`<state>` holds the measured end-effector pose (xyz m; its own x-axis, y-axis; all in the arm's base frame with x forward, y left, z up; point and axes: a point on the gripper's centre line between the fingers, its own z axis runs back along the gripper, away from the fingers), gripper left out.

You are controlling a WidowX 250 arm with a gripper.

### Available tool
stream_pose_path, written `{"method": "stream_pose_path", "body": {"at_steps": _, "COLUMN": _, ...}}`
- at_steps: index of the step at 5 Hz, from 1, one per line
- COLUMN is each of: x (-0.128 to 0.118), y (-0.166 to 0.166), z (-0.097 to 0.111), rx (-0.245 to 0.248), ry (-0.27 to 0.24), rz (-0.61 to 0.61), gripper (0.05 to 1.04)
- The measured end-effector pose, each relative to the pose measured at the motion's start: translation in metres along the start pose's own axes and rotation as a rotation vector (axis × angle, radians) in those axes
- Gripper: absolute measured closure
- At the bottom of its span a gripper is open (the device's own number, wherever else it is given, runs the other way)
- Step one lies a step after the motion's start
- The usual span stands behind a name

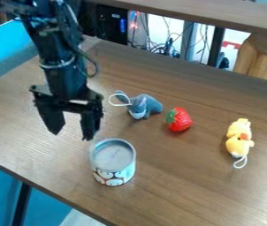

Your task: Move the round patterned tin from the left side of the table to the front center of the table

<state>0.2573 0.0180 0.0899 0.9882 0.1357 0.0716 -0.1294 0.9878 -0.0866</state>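
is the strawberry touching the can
Apart. The camera view shows bare brown tabletop between the can and the red strawberry, which lies beyond the can and to its right in the picture.

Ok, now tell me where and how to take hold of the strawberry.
Come straight down and close the fingers on the red middle of the strawberry, one on the camera side, one opposite. It seems to lie on its side, green cap toward the blue-grey plush toy, so this grip likely spans its plump body and clears the toy.
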Motion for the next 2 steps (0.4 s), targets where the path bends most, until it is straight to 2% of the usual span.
{"method": "stream_pose_path", "body": {"at_steps": 1, "x": 0.006, "y": -0.001, "z": 0.01, "rx": -0.026, "ry": -0.008, "rz": -0.022, "gripper": 0.083}}
{"method": "stream_pose_path", "body": {"at_steps": 2, "x": 0.021, "y": 0.004, "z": 0.016, "rx": 0.012, "ry": -0.031, "rz": -0.086, "gripper": 0.083}}
